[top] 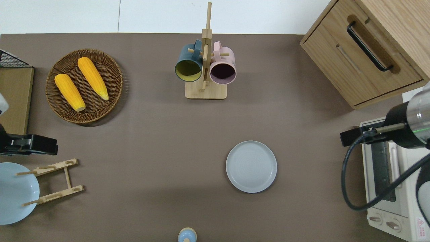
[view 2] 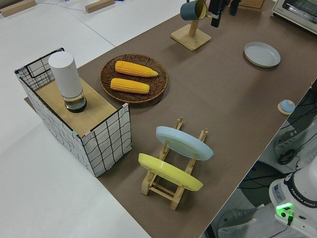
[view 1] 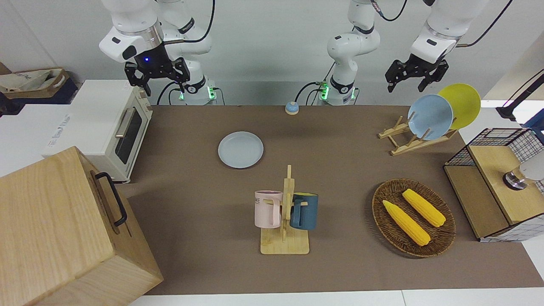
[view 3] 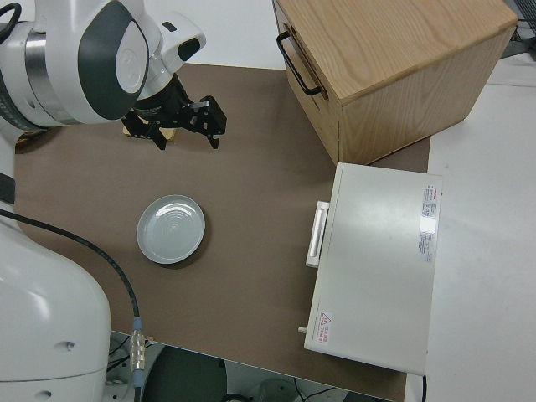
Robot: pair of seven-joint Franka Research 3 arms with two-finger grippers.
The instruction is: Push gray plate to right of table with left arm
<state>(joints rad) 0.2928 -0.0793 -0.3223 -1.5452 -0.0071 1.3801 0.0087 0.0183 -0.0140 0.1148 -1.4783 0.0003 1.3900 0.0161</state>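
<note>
A round woven wicker basket (view 1: 442, 238) holds two yellow corn cobs (view 1: 406, 222) lying side by side. Toward the middle, a wooden mug tree (view 1: 287, 221) carries a pink mug (view 1: 267, 208) and a dark teal mug (view 1: 304, 211). A wooden dish rack (view 1: 410, 138) props a sky-blue plate (view 1: 430, 117) and a yellow plate (view 1: 463, 102) on edge. A white toaster oven (view 1: 100, 127) sits beside a large wooden drawer box with a black handle (view 1: 63, 229). A small blue bell (view 1: 291, 108) rests nearest the robots. A wire-mesh crate (view 2: 84, 126) bears a white cylinder (view 2: 66, 81).
</note>
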